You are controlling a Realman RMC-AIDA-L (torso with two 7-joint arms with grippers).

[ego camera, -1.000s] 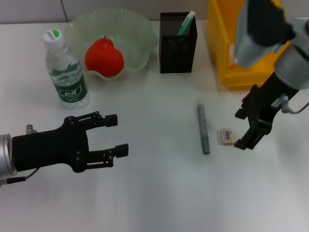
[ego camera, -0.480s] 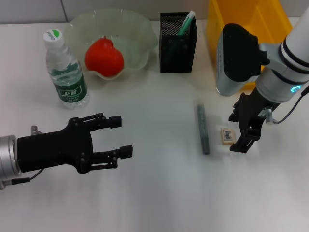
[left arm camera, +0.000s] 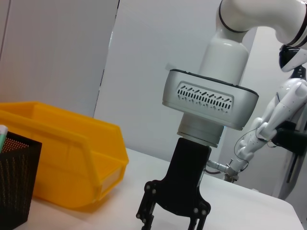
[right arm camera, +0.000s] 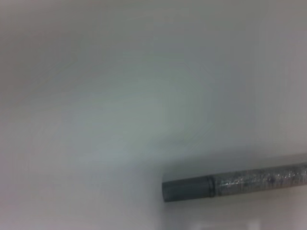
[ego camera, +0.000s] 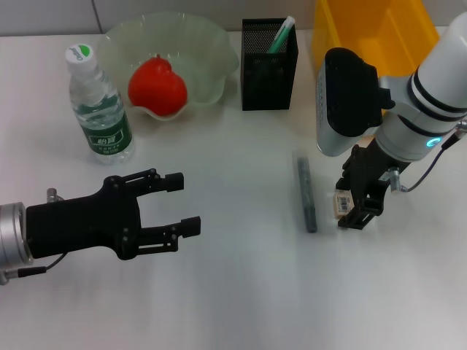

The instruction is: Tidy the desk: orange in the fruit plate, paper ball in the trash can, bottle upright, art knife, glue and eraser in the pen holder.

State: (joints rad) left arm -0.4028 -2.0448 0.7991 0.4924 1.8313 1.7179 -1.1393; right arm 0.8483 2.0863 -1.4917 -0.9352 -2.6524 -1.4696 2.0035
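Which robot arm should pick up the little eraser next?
The right one, probably. Its right hand is already down over the small beige barcode-wrapped eraser, fingers straddling it. The left hand hovers open far across the white table.

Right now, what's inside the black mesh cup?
One green-and-white stick pokes out of the pen holder, leaning toward a back corner. Its lower part is hidden behind the dark mesh, so anything else lying at the bottom cannot be seen.

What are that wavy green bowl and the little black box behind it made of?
The fruit plate looks like translucent plastic or glass: pale green, glossy, with the orange showing through its open top. The pen holder looks like black metal mesh, since fine holes cover its sides and the finish is matte.
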